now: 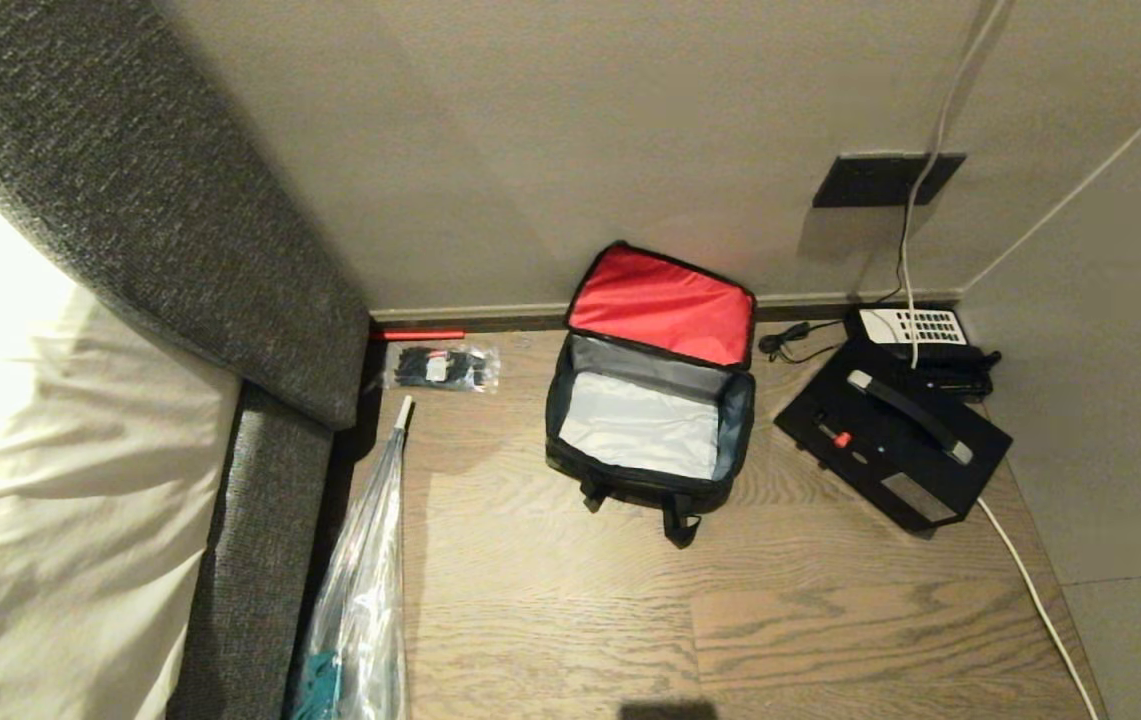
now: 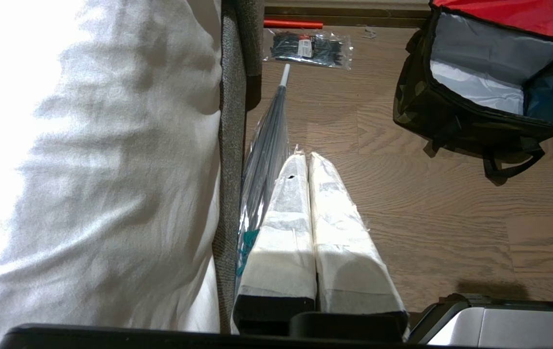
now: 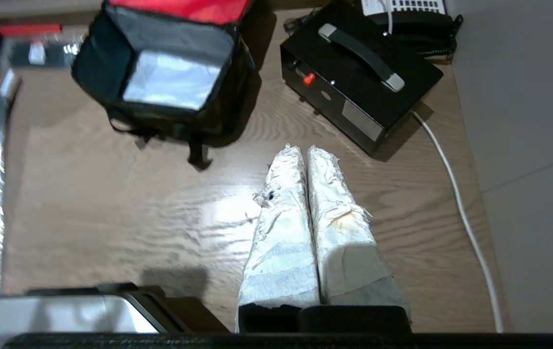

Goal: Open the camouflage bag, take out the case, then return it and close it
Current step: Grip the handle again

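The camouflage bag point(image 1: 645, 470) stands open on the wood floor by the wall, its red-lined lid point(image 1: 662, 305) thrown back and its silver-grey inside empty. The black case point(image 1: 880, 455), with a pale-ended handle and a small red latch, lies on the floor to the bag's right, apart from it. Neither arm shows in the head view. My left gripper point(image 2: 305, 157) hangs shut and empty over the floor, with the bag point(image 2: 450, 121) ahead of it to one side. My right gripper point(image 3: 305, 150) is shut and empty above the floor, short of both the bag point(image 3: 160, 118) and the case point(image 3: 334, 72).
A black telephone point(image 1: 915, 328) with a white keypad sits behind the case, and a white cable point(image 1: 1030, 590) trails along the floor. A packet of zip ties point(image 1: 440, 367) and a wrapped umbrella point(image 1: 370, 580) lie left of the bag beside the grey bed frame point(image 1: 260, 520).
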Controlling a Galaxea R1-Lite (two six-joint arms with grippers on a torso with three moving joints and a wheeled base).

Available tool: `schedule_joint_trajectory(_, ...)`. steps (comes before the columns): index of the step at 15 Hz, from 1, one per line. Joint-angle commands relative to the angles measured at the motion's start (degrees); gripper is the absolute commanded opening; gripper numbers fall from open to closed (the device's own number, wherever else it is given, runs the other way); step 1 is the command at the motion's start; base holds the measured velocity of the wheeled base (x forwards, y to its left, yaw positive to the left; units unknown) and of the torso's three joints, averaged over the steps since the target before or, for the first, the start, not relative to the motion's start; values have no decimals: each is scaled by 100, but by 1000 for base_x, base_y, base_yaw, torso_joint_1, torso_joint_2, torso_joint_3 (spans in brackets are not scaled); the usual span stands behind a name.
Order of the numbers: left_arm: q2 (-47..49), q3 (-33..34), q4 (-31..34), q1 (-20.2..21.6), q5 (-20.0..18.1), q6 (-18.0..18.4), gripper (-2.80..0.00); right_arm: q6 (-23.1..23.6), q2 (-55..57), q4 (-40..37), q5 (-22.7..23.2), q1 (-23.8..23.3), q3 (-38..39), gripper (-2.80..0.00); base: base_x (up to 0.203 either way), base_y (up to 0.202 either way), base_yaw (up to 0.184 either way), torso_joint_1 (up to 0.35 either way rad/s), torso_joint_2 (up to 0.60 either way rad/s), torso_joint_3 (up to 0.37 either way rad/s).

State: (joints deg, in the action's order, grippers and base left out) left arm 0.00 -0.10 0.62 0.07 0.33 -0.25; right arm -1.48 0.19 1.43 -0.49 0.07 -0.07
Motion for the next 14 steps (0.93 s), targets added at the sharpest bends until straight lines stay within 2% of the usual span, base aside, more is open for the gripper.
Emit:
schedule_joint_trajectory(1,-9,1,-1,1,2,-2,-280,-188,-204,24,-12,9,104,-280,0,0,0,0,0,0)
schedule_joint_trajectory(14,-9,1,-1,1,2,-2,-280,-195,-204,24,-13,1,86,-280,0,0,0,0,0,0)
